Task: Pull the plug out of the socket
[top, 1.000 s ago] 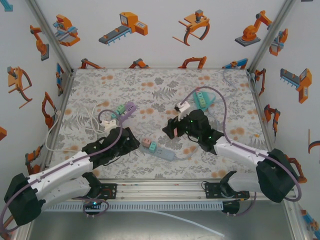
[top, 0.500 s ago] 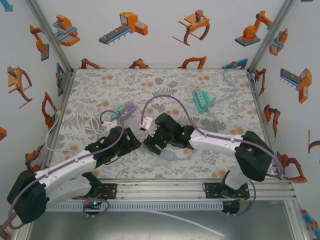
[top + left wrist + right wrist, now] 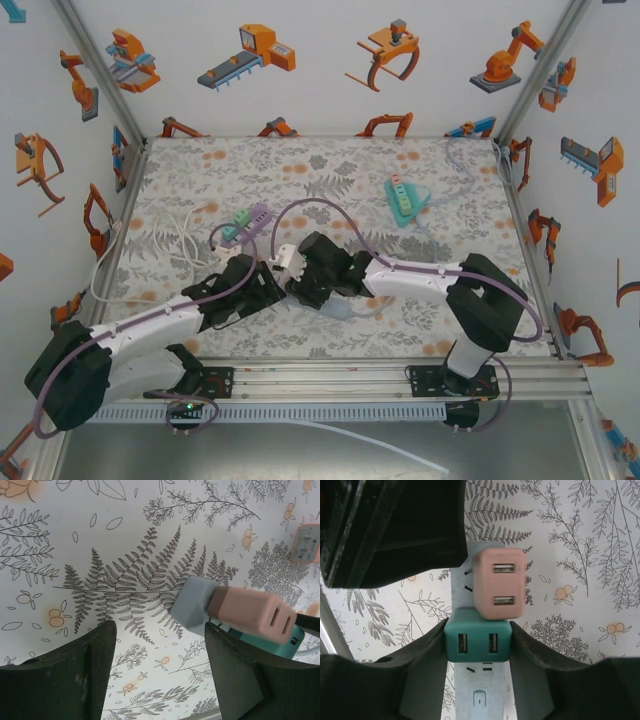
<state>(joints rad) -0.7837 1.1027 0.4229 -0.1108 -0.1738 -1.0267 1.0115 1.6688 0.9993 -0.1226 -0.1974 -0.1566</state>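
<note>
Grasp seems made: the teal plug, seated in the grey socket strip, is clamped by jaws of the right gripper; jaws of the left gripper are wide open, empty. A straight pull is needed next.

High rear overview, close wrist views sharing pink plug, teal plug

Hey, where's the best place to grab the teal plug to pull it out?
Pinch the teal plug by its two flat side faces, coming from above. The pink plug crowds one end, and the strip lies flat, so it pulls straight up.
</note>
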